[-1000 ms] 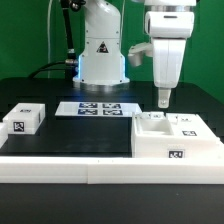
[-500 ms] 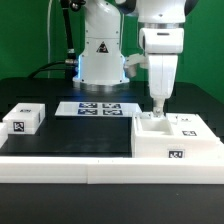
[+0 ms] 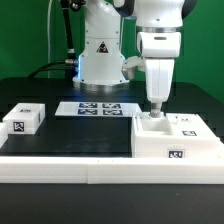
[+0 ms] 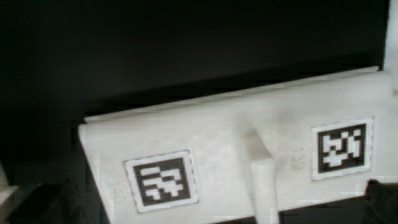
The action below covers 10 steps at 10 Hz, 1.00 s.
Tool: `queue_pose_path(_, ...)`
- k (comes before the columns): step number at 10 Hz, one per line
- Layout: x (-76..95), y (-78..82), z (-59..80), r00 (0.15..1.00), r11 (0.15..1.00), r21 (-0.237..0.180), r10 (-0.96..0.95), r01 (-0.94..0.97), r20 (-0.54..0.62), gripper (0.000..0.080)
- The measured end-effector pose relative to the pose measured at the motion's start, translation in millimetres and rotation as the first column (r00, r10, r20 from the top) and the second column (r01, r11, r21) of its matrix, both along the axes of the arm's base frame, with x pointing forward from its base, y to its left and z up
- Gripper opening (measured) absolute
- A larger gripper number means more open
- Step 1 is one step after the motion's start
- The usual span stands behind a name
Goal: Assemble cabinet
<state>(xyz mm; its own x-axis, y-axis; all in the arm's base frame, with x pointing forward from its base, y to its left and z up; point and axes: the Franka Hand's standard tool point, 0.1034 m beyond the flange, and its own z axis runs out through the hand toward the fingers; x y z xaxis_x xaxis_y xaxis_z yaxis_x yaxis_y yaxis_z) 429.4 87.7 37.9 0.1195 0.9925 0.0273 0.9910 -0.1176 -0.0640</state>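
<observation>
The cabinet (image 3: 176, 141) is seen on the table (image 3: 80, 135) at the exterior view's right. The jaws are held just above its far left corner; they are released. Its small block (image 3: 22, 120) is placed well apart, at that view's left.

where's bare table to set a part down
The black tabletop is bare between the small block and the cabinet box, with the marker board behind and the border rail in front. Crowded at the exterior view's right, where the claw hangs over the box.

marker board (image 3: 98, 108): flat on table, rear-centre | border rail (image 3: 60, 168): along front edge | table (image 3: 70, 135): black
</observation>
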Motion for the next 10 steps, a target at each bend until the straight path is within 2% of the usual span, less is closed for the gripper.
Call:
queue_pose_path(2, -3.7, 8.1, -7.4, 0.999, 1.0, 0.025, 0.015, -0.016, 0.034, 0.0797)
queue_pose_path(5, -12.2, 7.4, -15.1, 1.0, 0.999, 0.029, 0.011, -0.012, 0.023, 0.0797)
queue_pose_path(8, -12.2, 7.4, -17.6, 1.0, 0.999, 0.032, 0.008, -0.008, 0.021, 0.0797)
queue_pose_path(9, -12.1, 7.4, -17.6, 1.0, 0.999, 0.032, 0.008, -0.008, 0.021, 0.0703)
queue_pose_path(10, -12.5, 7.4, -18.2, 1.0, 0.999, 0.032, 0.008, -0.008, 0.02, 0.0703)
